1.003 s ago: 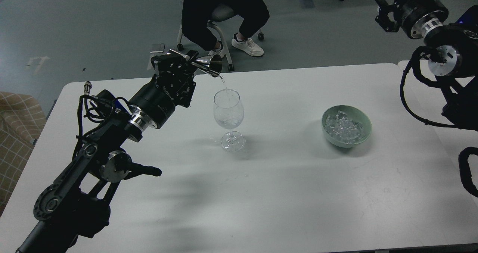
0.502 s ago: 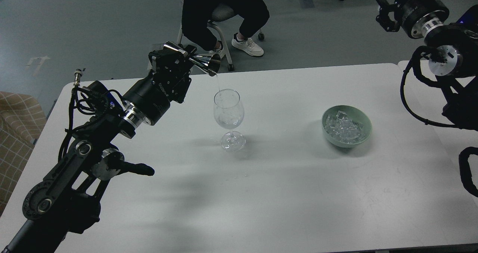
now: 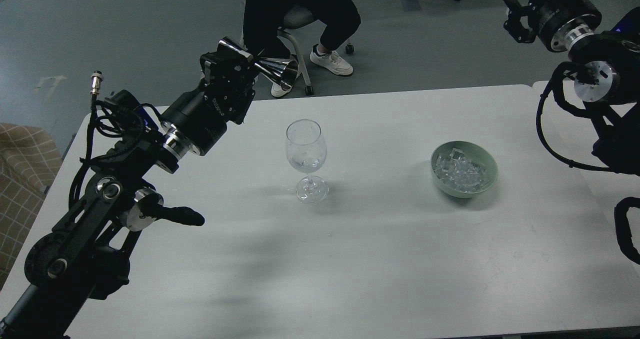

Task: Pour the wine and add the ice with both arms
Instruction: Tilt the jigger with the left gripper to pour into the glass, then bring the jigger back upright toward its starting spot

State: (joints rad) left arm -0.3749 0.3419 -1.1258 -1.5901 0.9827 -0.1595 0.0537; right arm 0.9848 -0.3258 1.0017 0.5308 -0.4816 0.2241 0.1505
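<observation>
Head view. White rectangular table (image 3: 380,259) fills most of frame.

Clear stemmed wine glass (image 3: 306,160) upright near table centre, foot flat on the surface. Small amount of clear, colourless wine (image 3: 305,165) pooled at the bottom of the bowl; rest of the bowl empty.

Pale green round bowl (image 3: 464,168) at 3 o'clock from the glass, well apart from it. Heap of small clear glassy ice cubes (image 3: 459,172) inside, below the rim.

Left black jointed arm (image 3: 125,179) entering from 7 o'clock, reaching toward 1 o'clock. Left gripper (image 3: 243,68) raised beyond the far table edge, at 11 o'clock from the glass and apart from it. Fingers pinched on the narrow waist of a shiny silver double-cone metal jigger (image 3: 265,69). Jigger lying near horizontal, wider mouth facing 3 o'clock, clear of the glass rim. No stream visible between jigger and glass.

Right black arm (image 3: 600,79) with silver joint caps and looped black cables along the 3 o'clock edge. Right gripper (image 3: 515,16) held high at 2 o'clock, over the floor beyond the table, well apart from the bowl. Seen small and dark; finger spread cannot be told. Nothing visibly held.

Seated person in black trousers and white shoes (image 3: 300,14) on a wheeled stool at 12 o'clock, behind the table. Tan checked upholstery (image 3: 22,179) at 9 o'clock edge.
</observation>
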